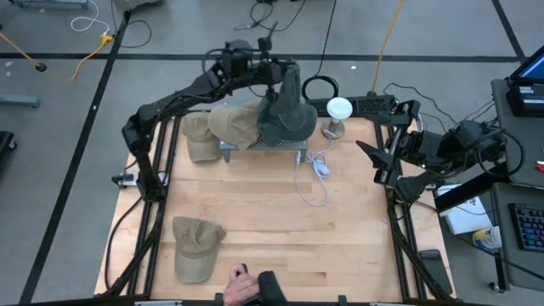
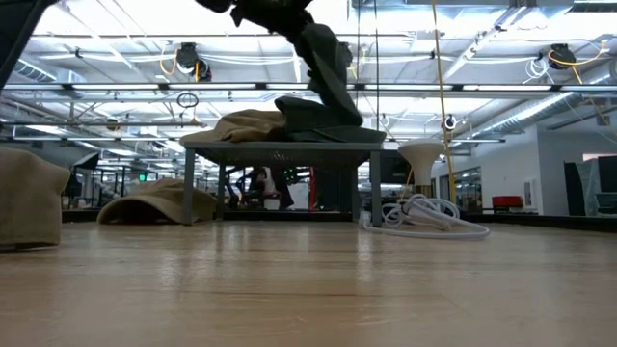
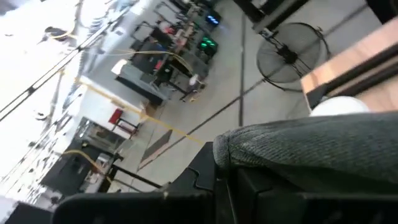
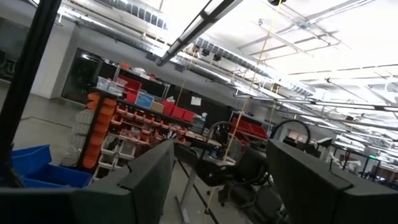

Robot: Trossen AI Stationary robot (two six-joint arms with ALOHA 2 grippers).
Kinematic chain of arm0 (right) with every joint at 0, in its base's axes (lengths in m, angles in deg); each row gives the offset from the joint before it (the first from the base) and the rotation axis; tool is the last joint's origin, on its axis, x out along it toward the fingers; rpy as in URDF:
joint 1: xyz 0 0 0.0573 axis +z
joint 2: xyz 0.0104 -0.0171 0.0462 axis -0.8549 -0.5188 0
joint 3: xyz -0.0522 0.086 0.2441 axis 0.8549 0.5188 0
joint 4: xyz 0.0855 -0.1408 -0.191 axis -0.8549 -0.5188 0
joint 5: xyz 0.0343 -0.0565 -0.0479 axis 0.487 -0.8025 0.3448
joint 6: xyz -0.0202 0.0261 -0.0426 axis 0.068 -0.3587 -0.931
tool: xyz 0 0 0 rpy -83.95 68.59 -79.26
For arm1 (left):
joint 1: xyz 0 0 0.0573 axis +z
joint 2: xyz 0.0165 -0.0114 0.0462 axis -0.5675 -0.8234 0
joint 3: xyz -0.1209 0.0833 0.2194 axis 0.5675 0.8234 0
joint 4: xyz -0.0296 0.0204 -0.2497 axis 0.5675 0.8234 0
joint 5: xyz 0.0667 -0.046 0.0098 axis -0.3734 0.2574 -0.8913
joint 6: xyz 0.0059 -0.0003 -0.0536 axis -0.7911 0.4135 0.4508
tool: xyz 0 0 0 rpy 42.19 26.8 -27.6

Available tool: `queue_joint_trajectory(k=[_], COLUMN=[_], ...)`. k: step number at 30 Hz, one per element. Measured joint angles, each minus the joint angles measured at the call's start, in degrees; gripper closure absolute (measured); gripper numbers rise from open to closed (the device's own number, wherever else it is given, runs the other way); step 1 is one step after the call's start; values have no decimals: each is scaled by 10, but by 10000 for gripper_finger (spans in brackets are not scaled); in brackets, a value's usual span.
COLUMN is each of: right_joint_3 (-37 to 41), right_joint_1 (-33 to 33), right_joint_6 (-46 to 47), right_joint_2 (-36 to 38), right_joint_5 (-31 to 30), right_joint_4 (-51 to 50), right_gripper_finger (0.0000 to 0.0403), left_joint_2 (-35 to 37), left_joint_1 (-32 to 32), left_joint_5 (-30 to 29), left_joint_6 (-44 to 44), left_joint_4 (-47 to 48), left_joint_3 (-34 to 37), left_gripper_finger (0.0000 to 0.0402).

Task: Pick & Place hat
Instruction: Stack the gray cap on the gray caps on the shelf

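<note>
1. Grey hat [image 1: 287, 112] hangs from your left gripper [image 1: 285, 75] at 12 o'clock — fingers pinching its crown, brim on the rack [image 1: 263, 144].
2. Right gripper [image 1: 367, 151] waits at 3 o'clock — fingers spread.

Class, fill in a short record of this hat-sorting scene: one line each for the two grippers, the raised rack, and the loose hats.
left gripper: shut on grey hat, above the rack
right gripper: open, waiting at the table's right edge
rack: holds a tan hat beside the grey one
loose hats: tan cap left of rack; tan cap near front-left
</note>
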Motion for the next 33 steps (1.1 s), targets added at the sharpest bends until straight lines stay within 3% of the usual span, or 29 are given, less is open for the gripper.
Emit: queue_joint_trajectory(k=[7,19,33], right_joint_3=[0,0,0], right_joint_1=[0,0,0], right_joint_6=[3,5,5], right_joint_2=[-3,-15,-17], right_joint_5=[2,9,11], right_joint_4=[1,11,10], right_gripper_finger=[151,151,151], left_joint_2=[68,76,76], left_joint_1=[0,-39,-38], left_joint_5=[-38,-133,-175], left_joint_6=[54,63,35], left_joint_4=[-243,-271,-235], left_joint_3=[177,261,317], left_gripper_finger=[386,386,386])
